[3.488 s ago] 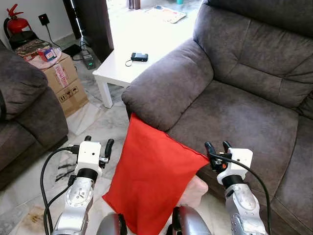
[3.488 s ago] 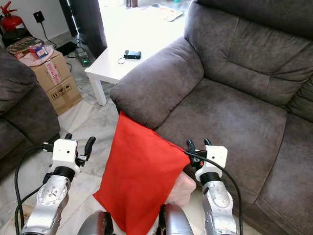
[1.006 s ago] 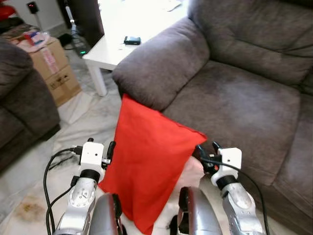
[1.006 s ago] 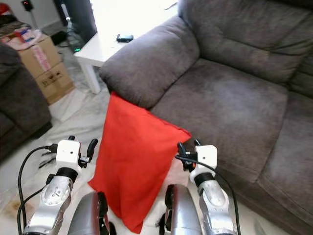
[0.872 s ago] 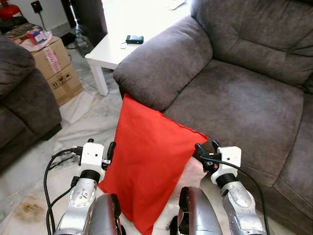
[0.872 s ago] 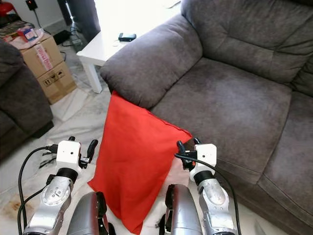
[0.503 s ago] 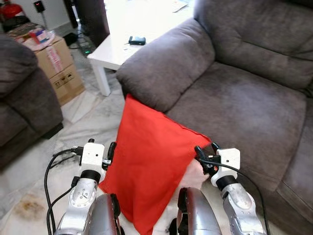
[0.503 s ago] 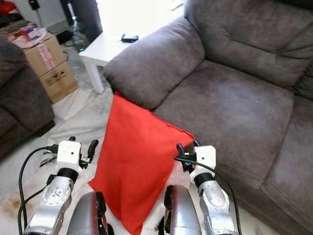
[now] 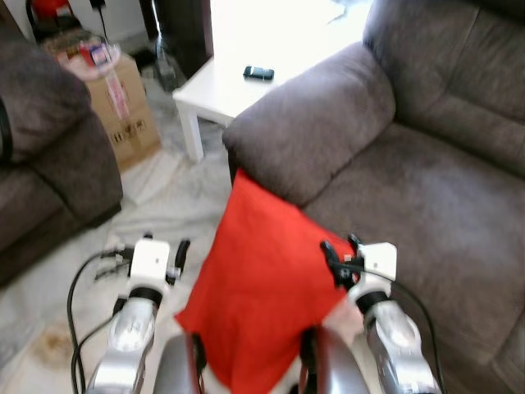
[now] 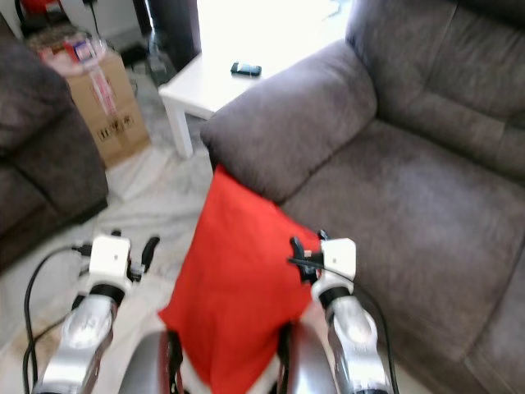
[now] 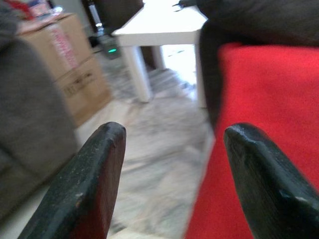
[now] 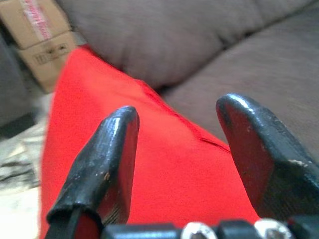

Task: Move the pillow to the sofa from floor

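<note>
Red pillow [image 9: 262,304] stands on edge on floor [image 9: 168,205], top corner leaning against sofa [image 9: 410,164] armrest front. Left gripper [image 9: 178,256] just beside pillow's left edge, fingers spread, empty. Right gripper [image 9: 338,250] at pillow's upper right corner, fingers spread, nothing clamped.

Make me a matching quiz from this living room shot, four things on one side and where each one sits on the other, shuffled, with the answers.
Things:
1. red pillow
2. small black device
3. cardboard box
4. right gripper

Places:
A. on the white side table
B. on the floor beside the white table
C. leaning against the sofa front, below the armrest
D. at the pillow's upper right corner

Pairs: 1-C, 2-A, 3-B, 4-D
</note>
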You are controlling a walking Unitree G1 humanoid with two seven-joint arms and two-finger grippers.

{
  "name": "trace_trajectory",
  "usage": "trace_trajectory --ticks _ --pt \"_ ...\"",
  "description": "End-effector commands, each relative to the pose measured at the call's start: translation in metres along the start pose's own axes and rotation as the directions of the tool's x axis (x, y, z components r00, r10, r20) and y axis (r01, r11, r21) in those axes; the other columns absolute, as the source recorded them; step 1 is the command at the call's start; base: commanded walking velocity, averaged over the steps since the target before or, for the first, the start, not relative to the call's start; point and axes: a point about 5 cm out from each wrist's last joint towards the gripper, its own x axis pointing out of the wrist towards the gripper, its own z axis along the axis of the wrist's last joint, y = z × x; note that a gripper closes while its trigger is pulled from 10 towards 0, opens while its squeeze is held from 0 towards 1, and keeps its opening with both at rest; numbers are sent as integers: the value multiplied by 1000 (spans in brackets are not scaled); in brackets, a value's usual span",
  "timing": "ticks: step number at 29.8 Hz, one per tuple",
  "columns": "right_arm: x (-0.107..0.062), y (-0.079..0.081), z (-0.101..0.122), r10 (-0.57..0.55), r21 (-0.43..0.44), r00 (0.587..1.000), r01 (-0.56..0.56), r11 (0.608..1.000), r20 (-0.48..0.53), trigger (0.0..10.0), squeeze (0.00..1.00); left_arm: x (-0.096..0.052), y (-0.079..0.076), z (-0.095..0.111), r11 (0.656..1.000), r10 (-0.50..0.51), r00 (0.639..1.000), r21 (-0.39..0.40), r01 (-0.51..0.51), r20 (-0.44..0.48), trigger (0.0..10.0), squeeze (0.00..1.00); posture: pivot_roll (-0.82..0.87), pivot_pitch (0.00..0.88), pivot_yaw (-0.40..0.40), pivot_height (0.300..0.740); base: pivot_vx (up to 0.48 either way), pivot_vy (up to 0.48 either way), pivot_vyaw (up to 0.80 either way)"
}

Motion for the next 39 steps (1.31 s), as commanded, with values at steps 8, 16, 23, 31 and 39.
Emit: trace_trajectory --ticks 8,16,23,31,39 --pt "-2 -17 -11 -129 47 989 133 990 -76 10000 0 -6 -2 -4 1000 -22 1000 3 23 -18 10000 0 -57 181 -34 567 0 0 0" --pt "11 -31 -12 -237 297 962 267 917 -134 10000 1000 -7 -1 -7 1000 -29 999 4 29 -34 10000 0 -50 185 -35 567 0 0 0" --pt "19 -31 -8 -229 414 966 260 872 -123 10000 1000 -8 -2 -7 999 -34 999 2 34 -36 10000 0 -45 186 -35 567 0 0 0" --pt "20 -33 -13 -207 482 969 248 840 -137 10000 1000 -8 -2 -7 999 -41 998 -1 41 -41 10000 0 -44 188 -32 567 0 0 0" --pt "17 -33 -21 -198 478 967 253 841 -163 10000 1000 -8 -3 -7 999 -48 998 -1 48 -43 10000 0 -43 190 -29 567 0 0 0"
